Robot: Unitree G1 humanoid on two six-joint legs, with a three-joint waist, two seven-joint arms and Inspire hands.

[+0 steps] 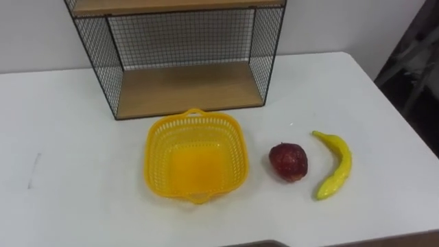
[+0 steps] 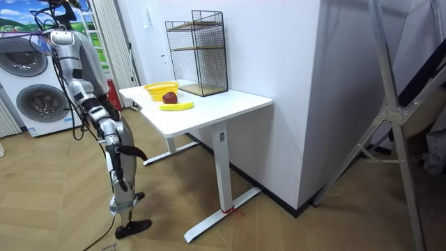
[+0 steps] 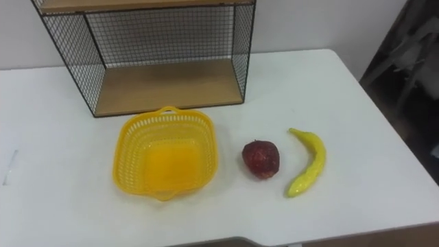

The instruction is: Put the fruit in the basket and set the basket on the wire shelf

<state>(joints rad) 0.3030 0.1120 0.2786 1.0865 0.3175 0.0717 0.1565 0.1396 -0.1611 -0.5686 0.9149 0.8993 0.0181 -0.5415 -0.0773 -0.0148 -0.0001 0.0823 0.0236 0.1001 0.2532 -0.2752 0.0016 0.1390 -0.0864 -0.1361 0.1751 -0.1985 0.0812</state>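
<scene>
Yellow plastic basket with perforated walls, empty and upright on white table, just in front of black wire shelf and apart from it; small handle tabs at near and far rims. Shelf at the table's far edge, close to the wall, open toward the robot, with bare wooden bottom board and a second wooden board above.

Dark red apple on the tabletop to the robot's right of the basket, near it but not touching. Yellow banana farther to the robot's right, beside the apple and apart from it, lying lengthwise away from the robot, curve bulging rightward. Both fruits outside the basket; basket not yet on the shelf.

Room view: robot upright on wood-pattern floor at the table end on the room view's left, facing the table, basket and fruit on the tabletop before it. Right hand low beside the thigh, below tabletop level, clear of every object; too small to tell whether spread or closed. Two washing machines behind the robot; metal stand well apart at the room view's right.
</scene>
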